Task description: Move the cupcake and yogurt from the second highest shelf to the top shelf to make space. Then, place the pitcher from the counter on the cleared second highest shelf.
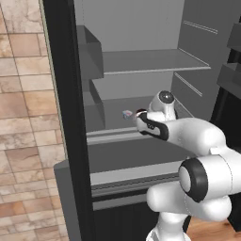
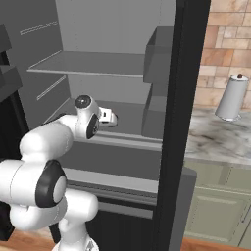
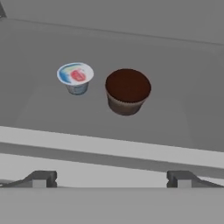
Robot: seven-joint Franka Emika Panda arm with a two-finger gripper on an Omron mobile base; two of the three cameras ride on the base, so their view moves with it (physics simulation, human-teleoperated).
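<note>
The cupcake [image 3: 127, 90], dark brown on top with a lighter wrapper, stands on the second highest shelf [image 3: 183, 118] of the open fridge. Just left of it stands the yogurt [image 3: 75, 77], a small white cup with blue and pink marks. In the left base view the yogurt [image 1: 127, 114] and a sliver of the cupcake [image 1: 140, 112] show past my hand. My gripper [image 3: 113, 179] is open and empty, at the shelf's front edge, short of both. The top shelf [image 1: 150, 61] above is bare. The pitcher is out of view.
The fridge's dark door frame [image 1: 66, 117] stands on the left and its side wall [image 2: 169, 122] on the right. Door bins [image 2: 159, 54] jut in beside the shelves. A white cylinder with a dark knob [image 2: 232, 98] stands on the marble counter [image 2: 220, 142].
</note>
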